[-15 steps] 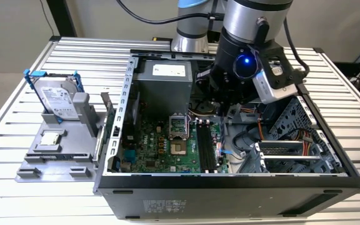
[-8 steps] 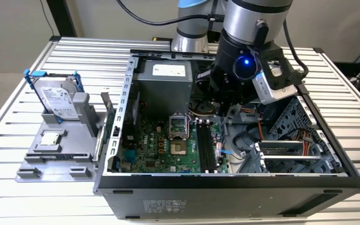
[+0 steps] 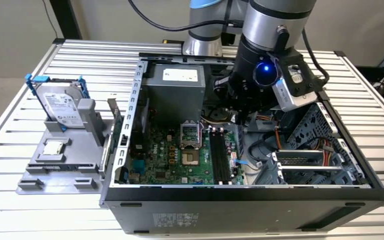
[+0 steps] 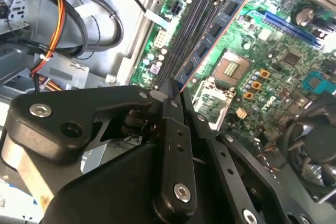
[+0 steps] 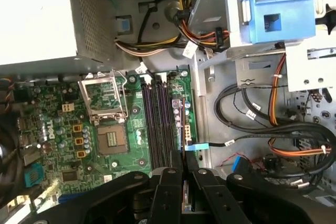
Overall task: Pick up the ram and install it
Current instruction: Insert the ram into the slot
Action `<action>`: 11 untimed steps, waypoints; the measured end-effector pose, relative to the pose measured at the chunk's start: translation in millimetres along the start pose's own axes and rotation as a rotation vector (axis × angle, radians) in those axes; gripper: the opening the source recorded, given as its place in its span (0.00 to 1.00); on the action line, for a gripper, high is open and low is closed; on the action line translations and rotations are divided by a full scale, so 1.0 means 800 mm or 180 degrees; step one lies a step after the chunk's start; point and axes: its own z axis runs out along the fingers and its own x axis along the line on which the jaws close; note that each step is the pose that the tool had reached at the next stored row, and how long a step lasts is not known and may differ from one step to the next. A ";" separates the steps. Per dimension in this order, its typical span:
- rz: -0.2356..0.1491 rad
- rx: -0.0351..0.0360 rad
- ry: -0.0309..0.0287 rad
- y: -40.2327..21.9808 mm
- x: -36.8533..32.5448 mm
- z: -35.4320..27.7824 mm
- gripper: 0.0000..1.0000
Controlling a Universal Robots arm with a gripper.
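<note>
In the second wrist view the ram (image 4: 212, 35), a long dark stick with black chips and an orange edge, juts out from between my gripper's (image 4: 173, 92) black fingers, which are shut on one end of it. The stick hangs just above the green motherboard, lying roughly along the long black memory slots (image 4: 186, 30). The first wrist view has the gripper (image 5: 184, 170) over the near end of those slots (image 5: 157, 119). From the exterior view the gripper (image 3: 240, 115) is about level with the rim of the open computer case, above and a little to the right of the slots (image 3: 220, 155).
A grey power supply (image 3: 172, 87) fills the back left of the case. The CPU socket (image 5: 110, 140) lies beside the slots. Loose cables (image 5: 273, 145) and a drive cage (image 3: 312, 160) crowd the exterior view's right. A hard drive in a blue frame (image 3: 62, 102) stands outside the case.
</note>
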 end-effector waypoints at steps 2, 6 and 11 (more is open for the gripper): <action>-0.0047 -0.0003 -0.0010 0.0021 0.0005 0.0046 0.00; -0.0184 -0.0007 -0.0011 0.0020 0.0013 0.0137 0.00; -0.0186 -0.0007 -0.0011 0.0008 0.0098 0.0249 0.00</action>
